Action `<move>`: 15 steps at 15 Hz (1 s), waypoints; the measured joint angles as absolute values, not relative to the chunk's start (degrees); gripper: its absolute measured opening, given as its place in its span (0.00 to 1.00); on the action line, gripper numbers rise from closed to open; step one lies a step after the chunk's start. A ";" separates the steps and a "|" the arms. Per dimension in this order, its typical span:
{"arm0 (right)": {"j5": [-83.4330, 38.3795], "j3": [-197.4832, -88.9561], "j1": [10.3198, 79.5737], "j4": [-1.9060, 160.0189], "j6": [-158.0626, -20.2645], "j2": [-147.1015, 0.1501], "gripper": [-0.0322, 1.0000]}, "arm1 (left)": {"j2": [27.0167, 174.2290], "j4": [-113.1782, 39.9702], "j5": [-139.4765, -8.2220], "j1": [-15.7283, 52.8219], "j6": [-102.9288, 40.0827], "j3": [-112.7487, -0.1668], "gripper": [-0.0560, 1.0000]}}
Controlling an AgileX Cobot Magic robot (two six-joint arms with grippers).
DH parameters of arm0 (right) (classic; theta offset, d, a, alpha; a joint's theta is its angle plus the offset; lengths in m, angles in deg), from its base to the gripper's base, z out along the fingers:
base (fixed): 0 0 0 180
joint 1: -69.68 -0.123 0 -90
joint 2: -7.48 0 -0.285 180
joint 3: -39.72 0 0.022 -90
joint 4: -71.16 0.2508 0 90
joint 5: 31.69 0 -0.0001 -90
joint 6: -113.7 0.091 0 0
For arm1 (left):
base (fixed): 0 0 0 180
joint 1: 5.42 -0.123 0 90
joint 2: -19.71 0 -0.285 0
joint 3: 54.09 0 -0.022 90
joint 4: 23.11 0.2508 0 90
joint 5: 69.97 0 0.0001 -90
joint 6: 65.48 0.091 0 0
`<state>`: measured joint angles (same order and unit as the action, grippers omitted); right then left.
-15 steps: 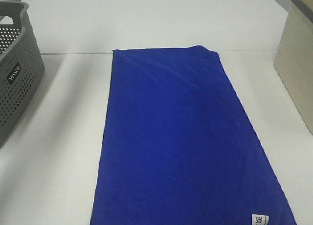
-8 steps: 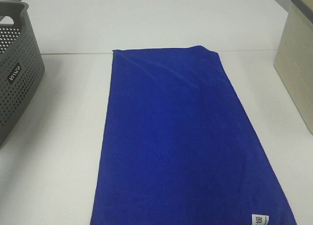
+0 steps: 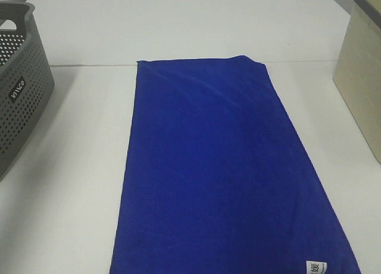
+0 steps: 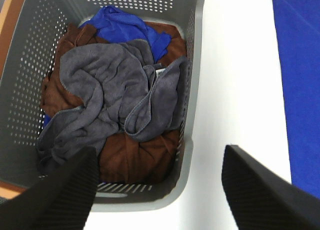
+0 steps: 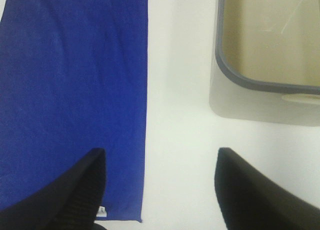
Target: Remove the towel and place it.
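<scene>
Left wrist view shows you the left end effector [image 4: 157, 190] spread open and empty above the perforated grey basket [image 4: 192, 85] of crumpled cloths, the right end effector [image 5: 160, 190] likewise open, while the towel [image 3: 220, 173], white label [image 3: 314, 268] at 5 o'clock, lies flat mid-bench [image 3: 71, 184].

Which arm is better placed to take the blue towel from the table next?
Probably right. The open right gripper hangs over the edge and label corner of the flat royal-blue fabric towel; the open left gripper hangs over the grey perforated plastic basket.

white table [image 3: 77, 184] under towel [image 3: 220, 173], grey basket [image 3: 21, 101], beige bin [image 3: 360, 77]
</scene>
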<state>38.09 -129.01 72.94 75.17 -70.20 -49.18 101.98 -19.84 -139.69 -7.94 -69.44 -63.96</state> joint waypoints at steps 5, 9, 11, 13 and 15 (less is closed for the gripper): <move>38.15 -121.10 72.94 74.54 -68.88 -33.71 0.65 | 84.85 -19.32 -139.06 -7.94 -68.29 -50.27 0.67; 38.15 -113.65 72.94 74.54 -69.11 -22.02 0.65 | 71.15 -16.52 -138.89 -7.94 -64.05 -36.92 0.67; 38.21 -108.44 72.94 74.49 -71.23 -16.58 0.65 | 64.16 -14.68 -138.38 -7.94 -63.71 -30.33 0.67; 38.21 -102.82 72.94 73.40 -71.97 -10.91 0.65 | 56.77 -14.57 -135.91 -7.94 -63.65 -24.60 0.67; 38.21 -99.61 72.94 72.31 -71.97 -6.50 0.65 | 51.27 -14.63 -134.65 -7.94 -63.71 -21.05 0.67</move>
